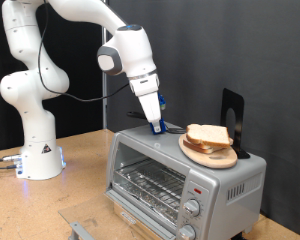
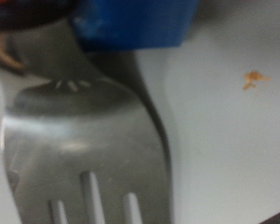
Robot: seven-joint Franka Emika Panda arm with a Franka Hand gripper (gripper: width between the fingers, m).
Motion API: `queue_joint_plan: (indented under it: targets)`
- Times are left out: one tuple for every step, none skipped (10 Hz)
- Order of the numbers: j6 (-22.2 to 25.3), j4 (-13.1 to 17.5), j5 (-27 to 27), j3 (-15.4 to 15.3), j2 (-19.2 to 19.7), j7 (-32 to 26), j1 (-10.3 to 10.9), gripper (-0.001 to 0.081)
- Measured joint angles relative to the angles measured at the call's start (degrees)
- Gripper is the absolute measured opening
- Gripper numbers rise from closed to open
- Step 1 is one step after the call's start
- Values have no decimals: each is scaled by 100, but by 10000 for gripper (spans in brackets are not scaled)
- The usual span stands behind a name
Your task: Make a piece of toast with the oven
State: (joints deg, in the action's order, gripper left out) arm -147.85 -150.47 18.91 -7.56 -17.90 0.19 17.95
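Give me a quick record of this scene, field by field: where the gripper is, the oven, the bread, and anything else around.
gripper: down at the top of the oven, at the exterior view's left of the plate; a metal fork seen between its fingers
oven: silver toaster oven on the wooden table, door open, wire rack looks bare
bread slices: stacked on a round wooden plate on the oven's top
black stand: upright behind the plate
wrist view: blurred close-up of metal and blue
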Motion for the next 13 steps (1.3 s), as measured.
queue_joint_plan:
  targets:
    - [-62,-4,0,0,0,0,0,806]
    - [-78,-4,0,0,0,0,0,806]
    - [-79,-4,0,0,0,0,0,806]
    - [-79,-4,0,0,2,0,0,806]
    - [-74,-4,0,0,3,0,0,806]
    - [-71,-6,0,0,5,0,0,806]
    - [-70,-8,0,0,7,0,1,806]
    - [-70,-8,0,0,7,0,2,806]
    - [-70,-8,0,0,7,0,4,806]
    - [-71,-8,2,0,7,0,5,797]
    - [-70,-8,5,0,7,0,5,636]
    - [-70,-8,10,0,7,0,6,636]
    - [-70,-8,16,0,7,0,9,476]
